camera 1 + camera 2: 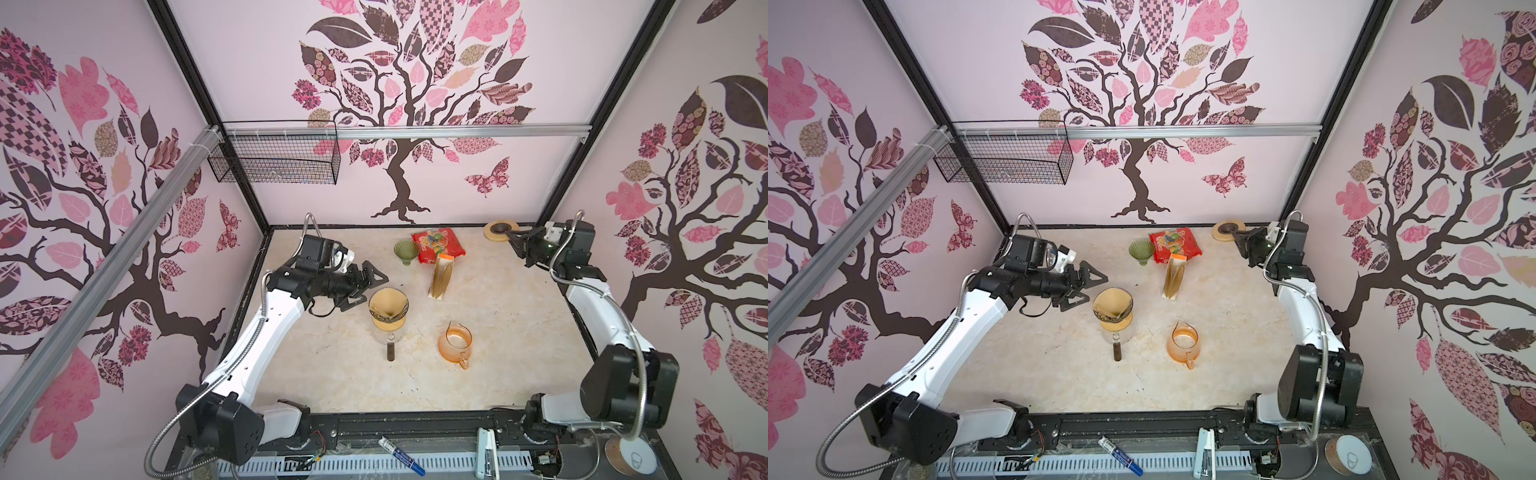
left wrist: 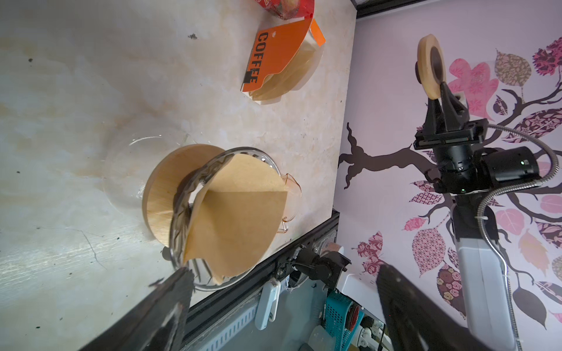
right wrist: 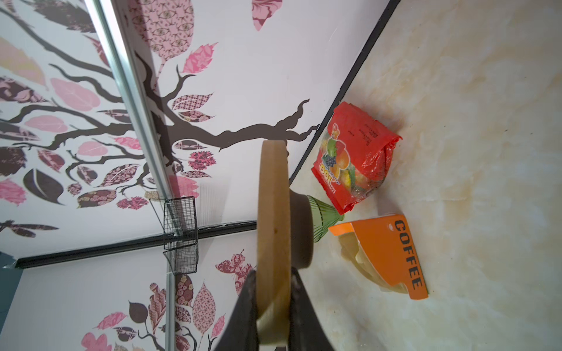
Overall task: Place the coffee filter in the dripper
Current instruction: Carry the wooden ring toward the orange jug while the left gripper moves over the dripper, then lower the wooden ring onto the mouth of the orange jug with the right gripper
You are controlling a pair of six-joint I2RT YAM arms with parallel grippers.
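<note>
Sitting in the clear glass dripper (image 2: 181, 209) at centre, the brown paper coffee filter (image 1: 387, 304) looks seated in both top views; the left wrist view alone shows one flap seemingly above the rim. Just left of it the left claw (image 1: 372, 289) hangs spread wide. Far right, the right claw (image 1: 513, 237) pinches a round wooden lid (image 3: 273, 212), edge-on in its wrist view.
</note>
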